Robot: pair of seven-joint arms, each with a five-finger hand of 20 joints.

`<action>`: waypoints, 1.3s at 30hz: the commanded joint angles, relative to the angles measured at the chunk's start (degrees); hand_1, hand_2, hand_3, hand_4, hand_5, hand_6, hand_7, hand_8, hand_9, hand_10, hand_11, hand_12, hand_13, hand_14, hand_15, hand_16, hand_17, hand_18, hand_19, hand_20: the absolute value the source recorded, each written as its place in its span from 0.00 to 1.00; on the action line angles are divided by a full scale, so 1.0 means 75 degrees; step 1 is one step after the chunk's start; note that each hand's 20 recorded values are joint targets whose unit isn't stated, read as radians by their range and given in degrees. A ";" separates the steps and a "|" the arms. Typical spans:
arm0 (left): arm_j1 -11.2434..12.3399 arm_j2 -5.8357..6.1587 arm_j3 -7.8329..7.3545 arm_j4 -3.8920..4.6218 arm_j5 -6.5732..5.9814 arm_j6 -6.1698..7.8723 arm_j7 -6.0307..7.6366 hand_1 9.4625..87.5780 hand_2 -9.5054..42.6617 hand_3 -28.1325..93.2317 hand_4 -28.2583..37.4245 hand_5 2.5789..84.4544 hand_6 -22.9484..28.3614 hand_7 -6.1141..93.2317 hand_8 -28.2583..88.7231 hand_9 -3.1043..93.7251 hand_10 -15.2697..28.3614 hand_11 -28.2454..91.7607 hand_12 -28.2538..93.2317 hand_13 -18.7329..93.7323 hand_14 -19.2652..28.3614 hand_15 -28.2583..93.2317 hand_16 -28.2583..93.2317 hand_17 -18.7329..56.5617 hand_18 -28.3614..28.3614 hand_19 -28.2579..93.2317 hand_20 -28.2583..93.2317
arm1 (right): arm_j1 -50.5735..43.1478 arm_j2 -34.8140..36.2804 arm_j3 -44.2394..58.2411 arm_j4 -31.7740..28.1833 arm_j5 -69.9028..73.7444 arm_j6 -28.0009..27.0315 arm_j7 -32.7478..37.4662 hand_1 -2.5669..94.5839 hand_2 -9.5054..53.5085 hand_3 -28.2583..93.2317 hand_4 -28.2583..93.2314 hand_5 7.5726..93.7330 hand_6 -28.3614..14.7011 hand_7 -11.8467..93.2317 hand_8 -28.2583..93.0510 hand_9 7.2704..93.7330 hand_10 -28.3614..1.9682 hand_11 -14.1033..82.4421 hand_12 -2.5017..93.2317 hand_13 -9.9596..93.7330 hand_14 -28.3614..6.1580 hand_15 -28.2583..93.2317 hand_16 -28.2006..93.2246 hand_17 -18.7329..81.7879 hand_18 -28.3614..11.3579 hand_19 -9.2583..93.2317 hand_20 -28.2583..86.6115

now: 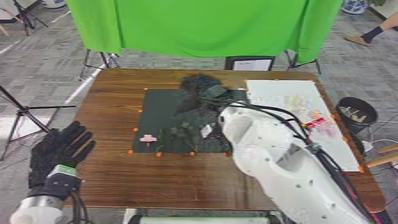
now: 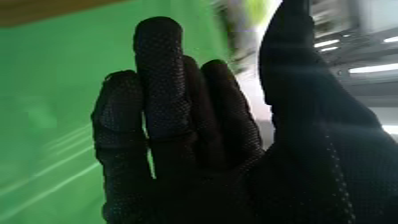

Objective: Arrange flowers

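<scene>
Fingers of the robot's right hand [image 1: 201, 89] are held straight and released, with the thumb apart and nothing grasped; the hand is placed over the far edge of a dark mat [image 1: 164, 112] on the wooden worktop [image 1: 115, 107]. The mat is not touched. The left hand [image 1: 60, 152] is held open and empty at the worktop's left edge, toward the near corner. On the mat, a pink flower [image 1: 148, 138] is seen near its near left corner, and a white flower [image 1: 206, 131] just beside the right arm [image 1: 266, 142]. On a white sheet [image 1: 274, 89] along the worktop's right side, a red-pink flower [image 1: 315, 122] is seen among paler colours. Pale items, too small to name, are held in a black bin [image 1: 357, 106] beyond the right edge. Parts of mat and sheet are hidden by the right arm. Green cloth [image 1: 204, 25] is hung beyond the far edge.
</scene>
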 commanded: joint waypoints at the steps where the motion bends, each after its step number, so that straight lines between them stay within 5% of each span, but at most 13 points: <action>1: 0.0212 0.0047 -0.0050 -0.0073 -0.0212 -0.0003 0.0341 0.27 0.45 0.83 0.03 0.58 0.64 0.24 0.17 0.46 0.72 0.46 0.34 0.43 0.76 0.64 0.17 0.17 0.81 0.59 0.35 | -0.0948 0.1388 0.1902 0.0113 0.0150 -0.0192 0.0999 0.50 0.00 0.83 0.00 0.45 0.53 0.25 0.14 0.48 0.43 0.26 0.18 0.69 0.51 0.66 0.41 0.52 0.19 0.88 0.54; 13: 0.0268 0.0088 -0.0021 -0.0092 -0.0344 -0.0007 0.0528 0.26 0.48 0.84 0.02 0.58 0.64 0.24 0.17 0.46 0.72 0.46 0.34 0.43 0.76 0.64 0.17 0.17 0.81 0.60 0.35 | -0.2774 0.2284 0.3467 -0.0078 -0.0062 -0.0872 0.1903 0.52 0.00 0.85 0.00 0.44 0.52 0.23 0.14 0.44 0.44 0.23 0.17 0.68 0.51 0.67 0.40 0.51 0.19 0.85 0.53; 15: 0.0301 0.0090 -0.0006 -0.0102 -0.0383 0.0011 0.0584 0.26 0.48 0.84 0.02 0.58 0.64 0.24 0.17 0.46 0.72 0.46 0.34 0.43 0.76 0.64 0.17 0.17 0.81 0.60 0.35 | -0.2970 0.2284 0.3562 -0.0028 -0.0148 -0.0940 0.1962 0.57 0.00 0.82 0.00 0.43 0.53 0.23 0.14 0.43 0.45 0.22 0.16 0.68 0.54 0.64 0.46 0.51 0.19 0.85 0.52; 20: 0.0265 0.0038 0.0036 -0.0088 -0.0332 -0.0016 0.0485 0.26 0.48 0.84 0.02 0.58 0.64 0.24 0.17 0.46 0.72 0.46 0.34 0.43 0.76 0.64 0.17 0.17 0.81 0.60 0.35 | -0.3001 0.2149 0.3628 0.0190 -0.0080 -0.0977 0.2256 0.68 0.00 0.71 0.00 0.44 0.54 0.23 0.15 0.42 0.49 0.21 0.15 0.69 0.62 0.59 0.51 0.51 0.21 0.84 0.51; 28: 0.0239 -0.0011 0.0065 -0.0080 -0.0275 0.0000 0.0418 0.26 0.49 0.84 0.02 0.58 0.64 0.24 0.17 0.46 0.72 0.46 0.34 0.43 0.76 0.64 0.17 0.17 0.81 0.60 0.35 | -0.2557 0.2159 0.3502 0.0780 -0.0030 -0.0807 0.2496 0.69 0.00 0.70 0.00 0.44 0.55 0.22 0.15 0.41 0.52 0.21 0.15 0.70 0.64 0.58 0.52 0.51 0.23 0.84 0.52; 31: 0.0227 0.0000 0.0099 -0.0074 -0.0307 0.0022 0.0444 0.26 0.49 0.84 0.01 0.58 0.64 0.24 0.17 0.46 0.72 0.46 0.34 0.43 0.77 0.64 0.17 0.17 0.81 0.60 0.35 | -0.2432 0.2206 0.3476 0.0999 0.0136 -0.0868 0.2630 0.70 0.07 0.69 0.00 0.45 0.56 0.21 0.15 0.42 0.56 0.20 0.15 0.70 0.64 0.56 0.53 0.51 0.26 0.84 0.53; 36: 0.0256 -0.0003 0.0101 -0.0098 -0.0289 0.0011 0.0447 0.26 0.49 0.84 0.01 0.58 0.64 0.24 0.17 0.46 0.72 0.46 0.34 0.43 0.76 0.64 0.17 0.17 0.81 0.60 0.35 | -0.2641 0.2235 0.3522 0.1042 0.0179 -0.0542 0.2631 0.72 0.15 0.66 0.00 0.55 0.61 0.22 0.15 0.56 0.60 0.23 0.17 0.73 0.64 0.53 0.54 0.52 0.29 0.84 0.56; 39: 0.0315 -0.0060 0.0069 -0.0111 -0.0289 0.0008 0.0405 0.26 0.49 0.84 0.01 0.58 0.64 0.24 0.17 0.47 0.72 0.46 0.34 0.43 0.76 0.64 0.17 0.17 0.81 0.60 0.35 | -0.2800 0.2214 0.3552 0.0999 0.0240 -0.0423 0.2580 0.69 0.06 0.65 0.00 0.63 0.64 0.26 0.20 0.66 0.61 0.26 0.19 0.75 0.63 0.53 0.53 0.53 0.26 0.85 0.57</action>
